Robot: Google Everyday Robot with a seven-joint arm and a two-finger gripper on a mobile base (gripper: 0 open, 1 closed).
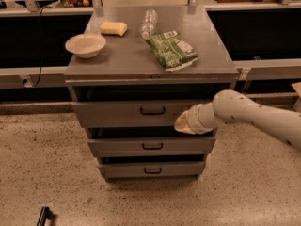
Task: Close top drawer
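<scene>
The top drawer [122, 113] is the uppermost of three grey drawers in a grey metal cabinet. Its flat front carries a dark loop handle [152, 110] at the centre. A dark gap shows between the front and the cabinet top, so the drawer stands a little way out. My gripper [182, 123] is at the end of the white arm that comes in from the right. It is in front of the right part of the top drawer's front, right of the handle.
On the cabinet top [117, 60] lie a white bowl [85, 44], a yellow sponge [113, 28], a clear plastic bottle [149, 22] and a green snack bag [171, 49]. Two lower drawers [152, 146] stand slightly out. A dark object [43, 216] lies on the speckled floor.
</scene>
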